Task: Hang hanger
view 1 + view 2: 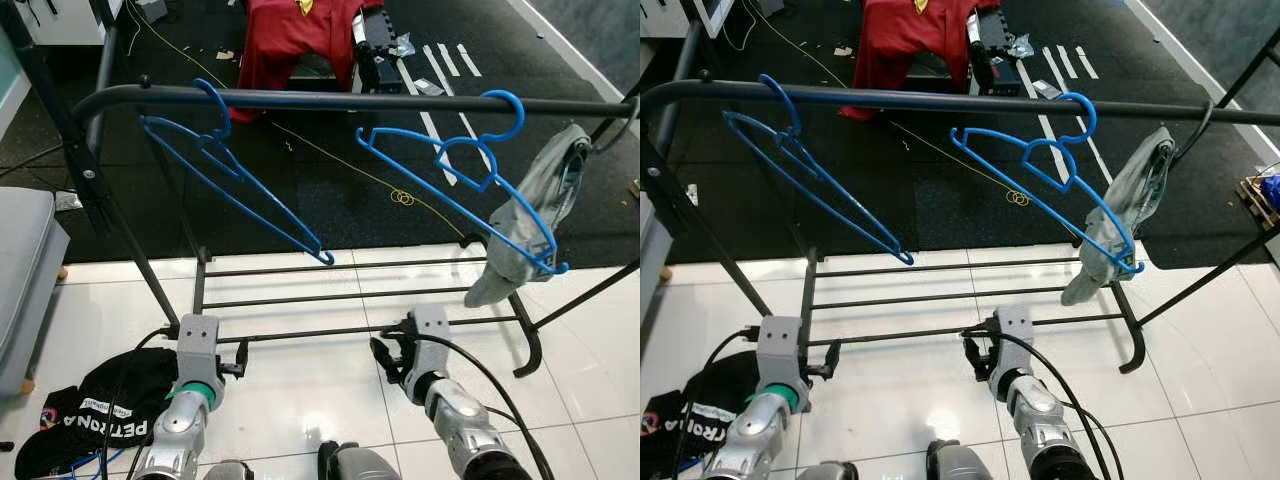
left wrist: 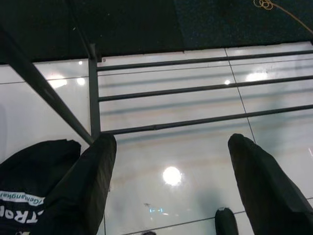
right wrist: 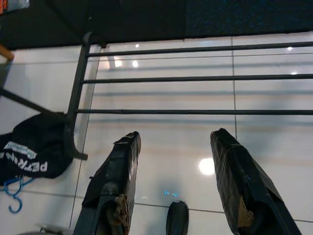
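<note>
Left eye view: a black clothes rack [image 1: 330,99] spans the scene, its top rail running across above white floor tiles [image 1: 330,400] and a dark carpet [image 1: 340,190] behind. Two blue hangers are hooked on that rail: a bare hanger [image 1: 232,180] toward the left and a second hanger [image 1: 465,180] toward the right with a grey garment [image 1: 528,215] hanging behind it from its own hook. A red garment [image 1: 295,35] lies on something beyond the carpet. On the floor by the robot's left side sits a black bag [image 1: 110,410], and the right wrist view shows a blue hanger hook [image 3: 14,196] poking out beside it, so more hangers appear to be kept there. The left tool [image 1: 232,362] and right tool [image 1: 385,355] both hang low over the tiles, fingers spread and gripping nothing. The step in hand looks like fetching the next hanger; to do it well, the left tool should drop toward the bag, pinch the hanger near its neck so the hook stays upright, then lift it clear of the rail's lower bars before hooking it between the two already up.
</note>
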You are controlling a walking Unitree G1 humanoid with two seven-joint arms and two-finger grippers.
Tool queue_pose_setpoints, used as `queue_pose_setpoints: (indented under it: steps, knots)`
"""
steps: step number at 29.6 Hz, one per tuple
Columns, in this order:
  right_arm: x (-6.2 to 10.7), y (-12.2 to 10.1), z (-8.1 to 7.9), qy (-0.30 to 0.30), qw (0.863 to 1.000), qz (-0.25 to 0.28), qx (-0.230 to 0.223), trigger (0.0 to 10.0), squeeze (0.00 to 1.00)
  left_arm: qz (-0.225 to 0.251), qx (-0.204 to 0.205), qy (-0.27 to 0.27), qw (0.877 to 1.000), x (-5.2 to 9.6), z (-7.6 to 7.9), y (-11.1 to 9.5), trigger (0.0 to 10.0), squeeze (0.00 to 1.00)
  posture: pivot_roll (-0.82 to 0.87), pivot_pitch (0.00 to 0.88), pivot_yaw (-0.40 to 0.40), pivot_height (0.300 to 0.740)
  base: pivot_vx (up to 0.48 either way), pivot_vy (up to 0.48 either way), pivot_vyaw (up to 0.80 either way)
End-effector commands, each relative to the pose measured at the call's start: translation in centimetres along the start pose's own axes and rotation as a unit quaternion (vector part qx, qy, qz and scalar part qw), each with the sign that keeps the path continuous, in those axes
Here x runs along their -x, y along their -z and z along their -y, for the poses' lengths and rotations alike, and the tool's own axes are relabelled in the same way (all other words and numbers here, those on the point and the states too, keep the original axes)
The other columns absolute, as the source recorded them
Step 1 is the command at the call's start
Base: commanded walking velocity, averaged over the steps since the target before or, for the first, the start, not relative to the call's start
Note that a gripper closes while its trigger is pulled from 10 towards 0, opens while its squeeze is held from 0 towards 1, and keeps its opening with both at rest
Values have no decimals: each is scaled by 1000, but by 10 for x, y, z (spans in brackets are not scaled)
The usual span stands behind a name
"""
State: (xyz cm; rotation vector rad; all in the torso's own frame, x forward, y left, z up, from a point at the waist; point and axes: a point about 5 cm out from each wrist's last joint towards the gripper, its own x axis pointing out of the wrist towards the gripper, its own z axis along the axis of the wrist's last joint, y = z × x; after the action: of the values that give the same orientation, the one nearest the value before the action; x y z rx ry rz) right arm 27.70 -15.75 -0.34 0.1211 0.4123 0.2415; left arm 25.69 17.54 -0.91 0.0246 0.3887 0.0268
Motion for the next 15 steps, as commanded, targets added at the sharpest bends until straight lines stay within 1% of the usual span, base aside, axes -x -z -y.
queue_pose_setpoints:
  steps: [1, 11, 15]
  knots:
    - [5, 4, 6, 13, 1000, 1, -9, 10000, 0, -6, -5, 2, 1000, 3, -2, 5, 10000, 0, -50, 116, -6, 740, 0, 0, 0]
    - [3, 2, 5, 9, 1000, 1, -3, 10000, 0, 0, -5, 1, 1000, 0, -1, 0, 10000, 0, -47, 113, -3, 740, 0, 0, 0]
    - [6, 7, 5, 13, 1000, -3, -5, 10000, 0, -1, -8, 9, 1000, 2, 1, 3, 10000, 0, -47, 98, 0, 740, 0, 0, 0]
